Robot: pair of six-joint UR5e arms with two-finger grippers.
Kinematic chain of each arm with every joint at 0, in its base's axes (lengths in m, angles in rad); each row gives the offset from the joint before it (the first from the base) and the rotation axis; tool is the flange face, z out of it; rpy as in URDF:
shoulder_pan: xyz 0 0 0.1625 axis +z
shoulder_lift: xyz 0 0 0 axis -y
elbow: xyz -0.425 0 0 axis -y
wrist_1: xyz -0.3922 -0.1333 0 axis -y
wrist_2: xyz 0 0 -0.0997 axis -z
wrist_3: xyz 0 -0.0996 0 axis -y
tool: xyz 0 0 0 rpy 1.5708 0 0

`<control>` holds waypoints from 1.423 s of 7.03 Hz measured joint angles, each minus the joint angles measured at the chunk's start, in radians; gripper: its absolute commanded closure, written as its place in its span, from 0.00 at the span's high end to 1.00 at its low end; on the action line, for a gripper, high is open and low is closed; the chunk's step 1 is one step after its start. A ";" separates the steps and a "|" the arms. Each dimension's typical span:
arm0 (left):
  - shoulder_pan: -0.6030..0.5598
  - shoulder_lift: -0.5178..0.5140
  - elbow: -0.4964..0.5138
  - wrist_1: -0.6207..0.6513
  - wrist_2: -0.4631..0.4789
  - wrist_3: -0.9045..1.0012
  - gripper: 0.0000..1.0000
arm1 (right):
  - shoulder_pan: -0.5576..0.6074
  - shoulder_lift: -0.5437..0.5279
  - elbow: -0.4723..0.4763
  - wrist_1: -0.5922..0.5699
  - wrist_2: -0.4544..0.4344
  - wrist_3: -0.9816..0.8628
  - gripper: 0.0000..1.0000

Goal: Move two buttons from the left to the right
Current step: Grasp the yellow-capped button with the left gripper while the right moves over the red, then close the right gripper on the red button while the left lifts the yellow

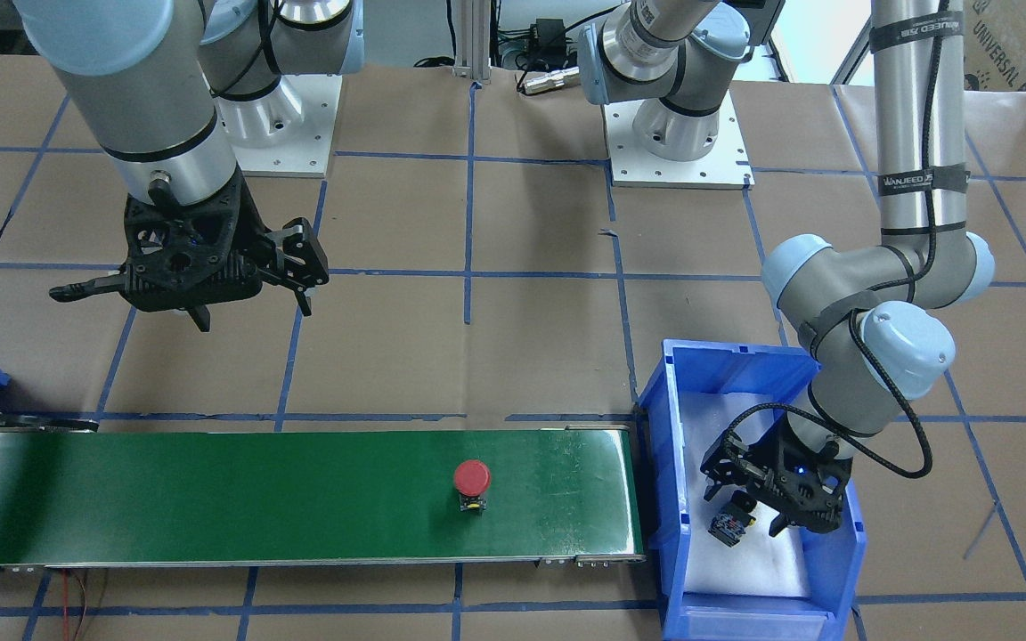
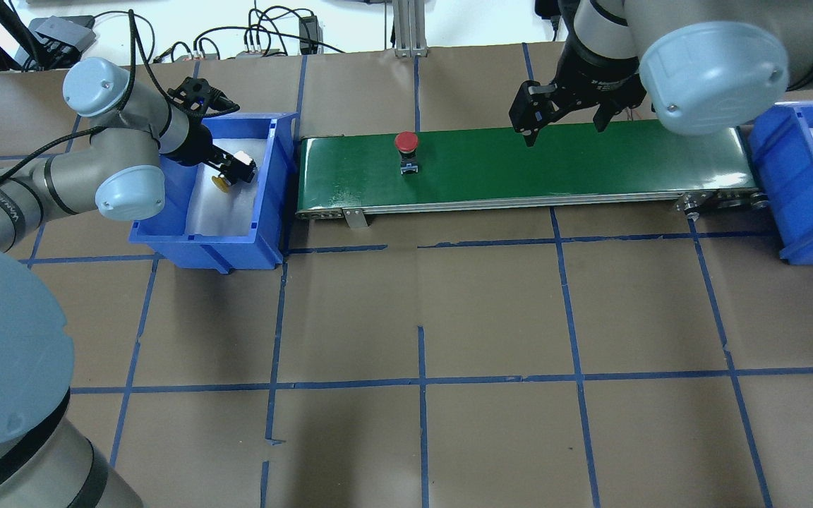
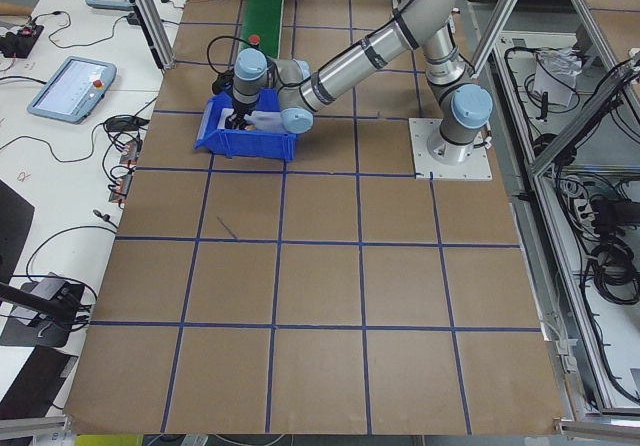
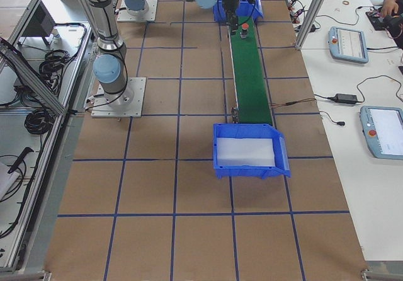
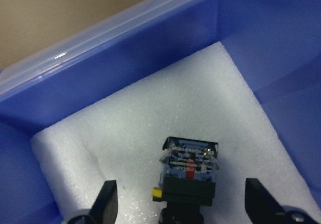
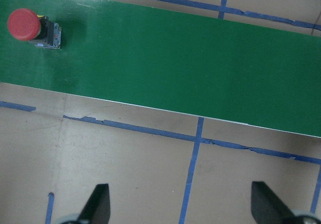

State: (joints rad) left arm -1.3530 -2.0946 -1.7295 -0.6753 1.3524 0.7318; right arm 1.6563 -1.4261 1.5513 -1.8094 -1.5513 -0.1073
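With the left hand (image 5: 181,204) spread over the yellow button (image 5: 190,170), drop straight, centre its body between the fingers (image 5: 106,200), then close.

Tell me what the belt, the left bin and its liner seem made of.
Belt: probably rubber or PVC, smooth green, slightly glossy with glare streaks.
Bin: moulded blue plastic, shiny smooth walls.
Liner: likely white foam, grainy beaded surface in the wrist view.

Black cable straps (image 1: 921,182) on the left arm (image 1: 905,107) are showing "WANJEED" twice. At the far right corner, a cardboard box (image 1: 1025,40) is displaying "UNIVERSAL R", the rest being cut off.
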 measured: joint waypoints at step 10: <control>-0.004 0.086 0.008 -0.165 0.009 -0.163 0.43 | 0.141 0.223 -0.131 -0.125 0.010 0.229 1.00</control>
State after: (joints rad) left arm -1.3566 -2.0082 -1.7219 -0.8403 1.3611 0.5690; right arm 1.7972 -1.2027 1.4203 -1.9343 -1.5418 0.1212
